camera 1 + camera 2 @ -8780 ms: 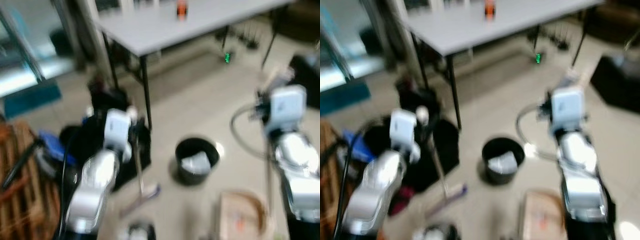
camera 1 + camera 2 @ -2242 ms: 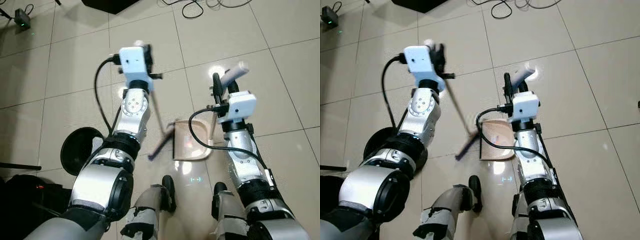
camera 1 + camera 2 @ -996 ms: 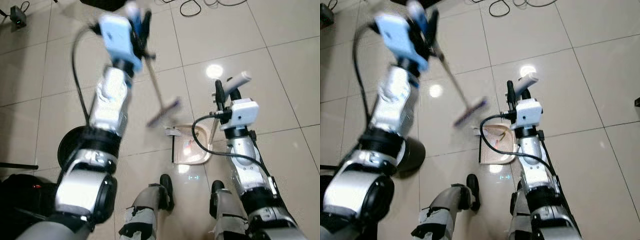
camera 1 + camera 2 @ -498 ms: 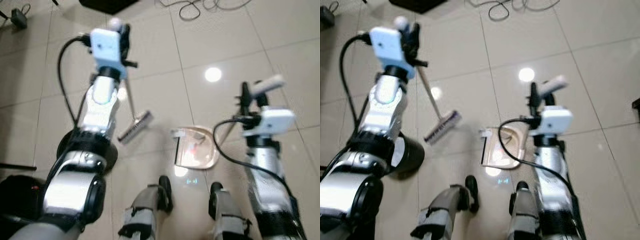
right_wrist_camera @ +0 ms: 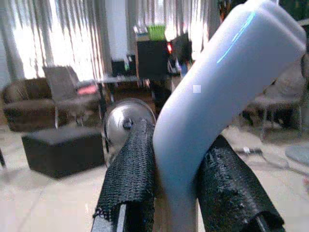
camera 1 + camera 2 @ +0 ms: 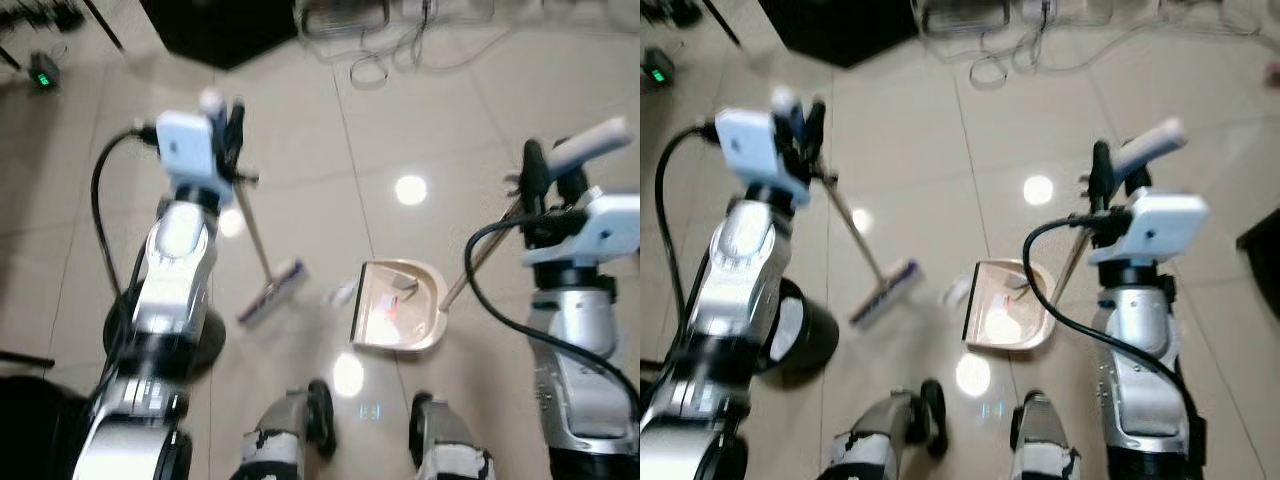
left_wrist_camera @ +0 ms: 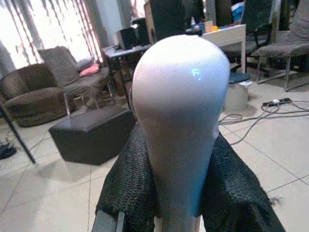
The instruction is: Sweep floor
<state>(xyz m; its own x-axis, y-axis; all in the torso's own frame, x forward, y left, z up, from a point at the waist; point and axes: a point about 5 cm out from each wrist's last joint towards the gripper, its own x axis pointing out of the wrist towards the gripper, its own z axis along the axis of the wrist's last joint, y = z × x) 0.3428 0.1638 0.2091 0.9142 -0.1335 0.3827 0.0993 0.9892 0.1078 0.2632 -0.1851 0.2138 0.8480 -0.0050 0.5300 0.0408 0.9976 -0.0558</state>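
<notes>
My left gripper [image 6: 228, 125] is shut on the white knob of the broom handle [image 7: 179, 111]. The thin handle slants down to the broom head [image 6: 271, 294], which rests on the tiled floor left of the dustpan. A beige dustpan [image 6: 398, 318] lies on the floor ahead of my feet, with small bits of litter inside. Its long handle rises to the right, where my right gripper [image 6: 548, 180] is shut on the pale grip [image 5: 212, 111]. A small white scrap [image 6: 341, 294] lies between the broom head and the pan.
A round black bin [image 6: 800, 337] stands on the floor to the left, partly behind my left arm. Cables [image 6: 400, 50] and a dark box [image 6: 225, 28] lie along the far floor. A small device with a green light [image 6: 42, 78] sits far left. My two feet [image 6: 300, 440] stand just behind the pan.
The camera has tilted up, showing more far floor. The broom head has shifted slightly along the floor left of the dustpan. Both grippers keep their hold.
</notes>
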